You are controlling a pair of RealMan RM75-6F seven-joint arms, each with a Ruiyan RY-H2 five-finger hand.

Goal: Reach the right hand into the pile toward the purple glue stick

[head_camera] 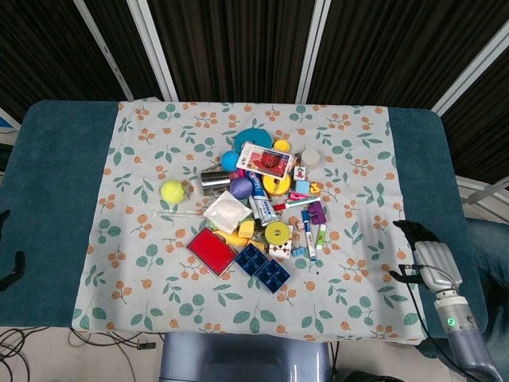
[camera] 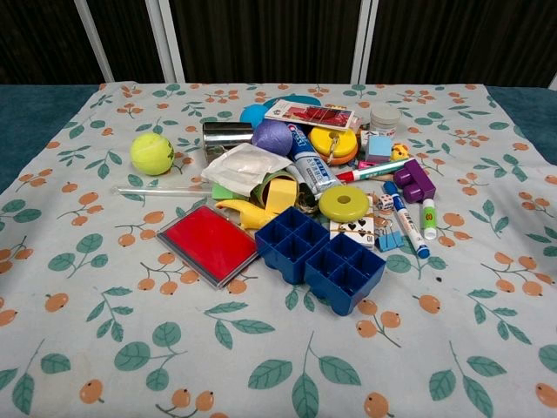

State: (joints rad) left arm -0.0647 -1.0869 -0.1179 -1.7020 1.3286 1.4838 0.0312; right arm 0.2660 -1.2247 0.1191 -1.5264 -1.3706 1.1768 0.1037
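Observation:
A short purple glue stick point(head_camera: 316, 212) lies on the right edge of the pile, and the chest view shows it point(camera: 415, 181) beside a red marker and a blue marker. My right hand point(head_camera: 427, 253) hovers over the table's right edge, well to the right of and nearer than the pile. Its dark fingers point(head_camera: 413, 230) are spread, point toward the cloth and hold nothing. The chest view does not show this hand. At the left edge of the head view only dark parts that may belong to my left hand point(head_camera: 11, 270) show.
The pile on the floral cloth point(head_camera: 143, 167) holds a blue compartment tray point(head_camera: 262, 267), a red flat case point(head_camera: 211, 250), a yellow tape roll point(head_camera: 277, 232), a toothpaste tube point(head_camera: 260, 195) and a purple ball point(head_camera: 240, 187). A tennis ball point(head_camera: 172, 190) lies to its left.

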